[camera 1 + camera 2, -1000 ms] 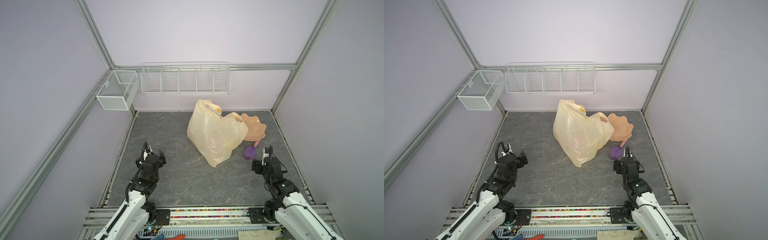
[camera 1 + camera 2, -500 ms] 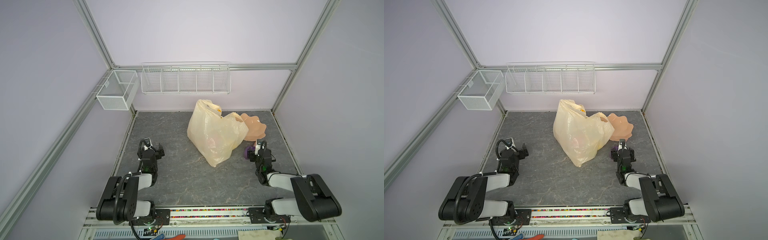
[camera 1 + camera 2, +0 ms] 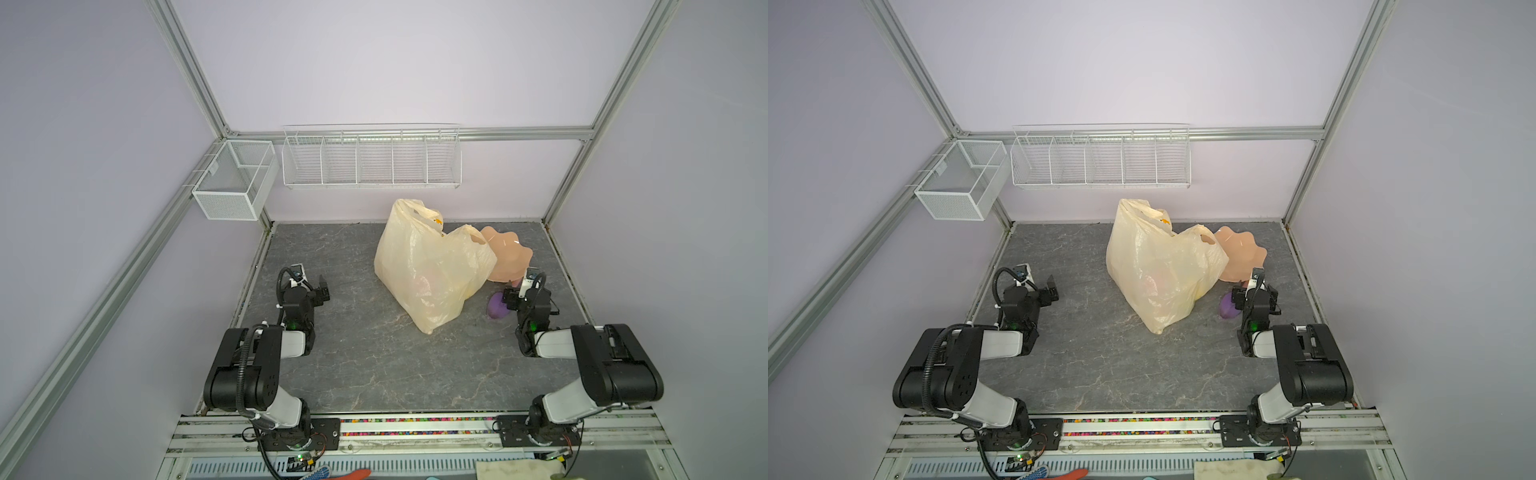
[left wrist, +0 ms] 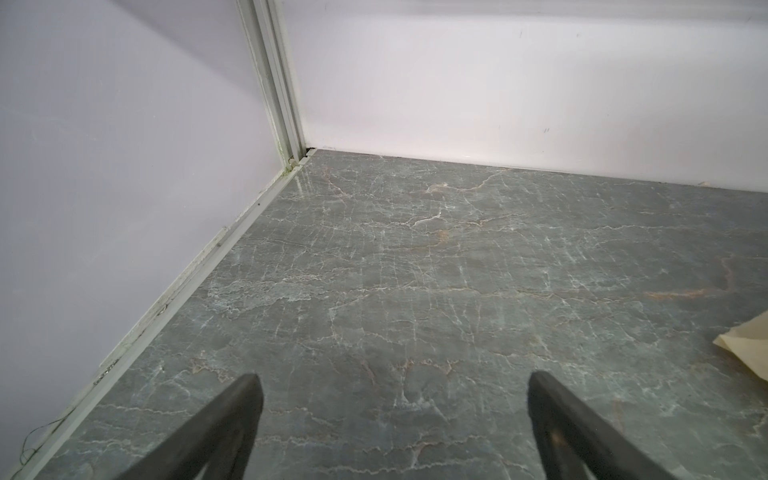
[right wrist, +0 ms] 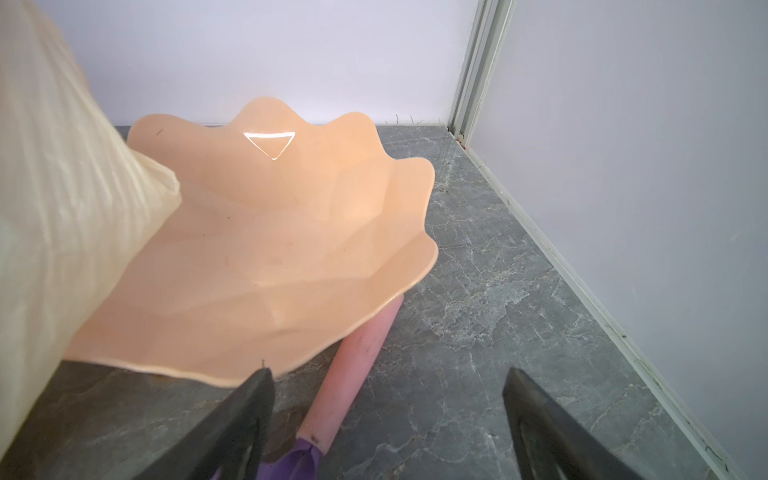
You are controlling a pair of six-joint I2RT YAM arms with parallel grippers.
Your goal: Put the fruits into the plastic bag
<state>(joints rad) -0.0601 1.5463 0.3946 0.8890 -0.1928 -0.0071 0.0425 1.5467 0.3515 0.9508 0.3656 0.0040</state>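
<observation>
The plastic bag [image 3: 428,266] [image 3: 1158,266], cream-yellow and crinkly, stands at mid-table in both top views. Faint pink and yellow fruits [image 3: 430,284] show through its wall, and an orange-yellow bit [image 3: 436,221] peeks out at its mouth. My left gripper [image 3: 311,287] [image 4: 392,380] is open and low over bare table, well left of the bag, whose corner [image 4: 748,349] edges the left wrist view. My right gripper [image 3: 528,297] [image 5: 388,374] is open just right of the bag [image 5: 54,208], with nothing held.
A pink wavy-edged dish [image 3: 505,257] [image 5: 270,232] leans against the bag's right side. A purple scoop [image 3: 496,307] with a pink handle [image 5: 361,353] lies under the dish rim, by the right gripper. White wire baskets [image 3: 370,160] hang on the back wall.
Both arms have reached forward, and the grippers now sit low over the table. The jaws stayed open. The bag, dish and scoop have not moved.
</observation>
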